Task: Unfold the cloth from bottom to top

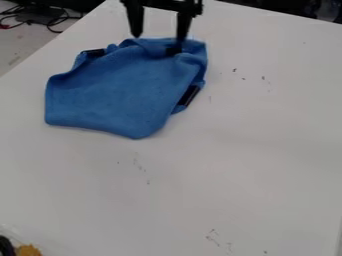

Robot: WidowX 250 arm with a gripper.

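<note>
Gripper (159,38) over far edge of blue cloth (120,90), fingers (135,20) spread wide; contact unclear. Cloth rumpled under fingertips, bulk stretching from them toward camera on white tabletop (267,150). Black strip (190,95) at cloth's side, camera-side of fingers.

The blue cloth (127,92) lies in the upper left of the frame, partly folded and rumpled. Its broad middle is fairly smooth, while the top and right sides bunch into uneven folds. The left side runs nearly straight down to a rounded corner, and the lower edge slants to a blunt point at lower right. Dark patches (189,95) mark its upper and right edges.
</note>
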